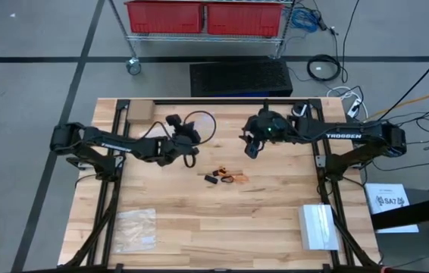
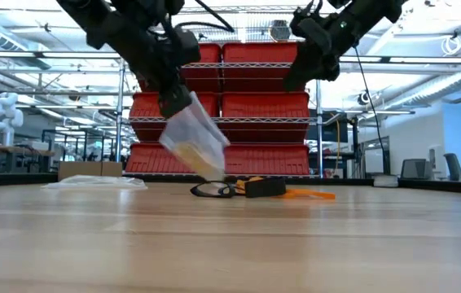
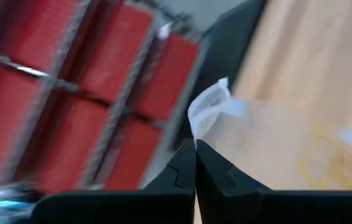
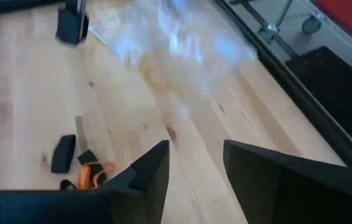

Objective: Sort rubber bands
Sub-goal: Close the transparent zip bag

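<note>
My left claw [image 2: 173,104] pinches a clear plastic bag [image 2: 194,145] holding yellow-tan bands above the counter [image 1: 199,220]. My right claw [image 4: 194,165] hangs spread and empty. Orange and black rubber bands [image 1: 226,177] lie mid-counter. Next, I judge, comes picking one up for bagging.

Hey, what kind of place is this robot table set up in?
Probably a robotics lab or workshop: a wire shelving rack with red bins, loose cables on the floor, and open industrial ceiling beyond the wooden table.
</note>
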Controlling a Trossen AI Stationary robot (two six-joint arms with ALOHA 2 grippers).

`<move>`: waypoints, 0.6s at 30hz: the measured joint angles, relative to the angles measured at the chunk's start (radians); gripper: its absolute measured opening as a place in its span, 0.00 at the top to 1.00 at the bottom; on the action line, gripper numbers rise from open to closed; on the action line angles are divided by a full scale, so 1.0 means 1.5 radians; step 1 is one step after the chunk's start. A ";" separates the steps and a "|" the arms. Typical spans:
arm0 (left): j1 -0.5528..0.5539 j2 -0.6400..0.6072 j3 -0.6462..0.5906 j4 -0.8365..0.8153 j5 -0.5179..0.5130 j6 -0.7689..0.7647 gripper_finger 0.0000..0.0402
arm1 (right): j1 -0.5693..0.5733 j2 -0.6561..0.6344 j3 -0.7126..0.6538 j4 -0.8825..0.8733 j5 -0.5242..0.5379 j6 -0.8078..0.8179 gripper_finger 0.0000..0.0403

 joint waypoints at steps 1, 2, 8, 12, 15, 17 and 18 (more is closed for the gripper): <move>0.000 0.005 0.005 -0.001 -0.022 0.028 1.00 | 0.000 0.000 -0.003 0.002 0.000 0.001 0.64; 0.001 0.007 0.009 -0.002 -0.039 0.055 1.00 | -0.001 0.000 -0.004 0.002 0.000 0.001 0.64; 0.003 0.007 0.027 -0.022 -0.043 0.124 1.00 | -0.002 -0.001 -0.004 0.005 0.000 -0.001 0.64; 0.003 0.019 0.031 -0.066 0.008 0.061 1.00 | -0.002 -0.001 -0.004 0.002 -0.003 -0.002 0.64; 0.003 0.047 0.031 -0.091 0.088 -0.019 1.00 | -0.002 -0.001 -0.004 -0.012 -0.006 0.007 0.64; 0.003 0.074 0.030 -0.101 0.155 -0.077 1.00 | -0.002 -0.001 -0.004 -0.025 -0.007 0.021 0.64; 0.005 0.087 0.030 -0.098 0.187 -0.105 1.00 | -0.002 -0.001 -0.004 -0.032 -0.007 0.027 0.64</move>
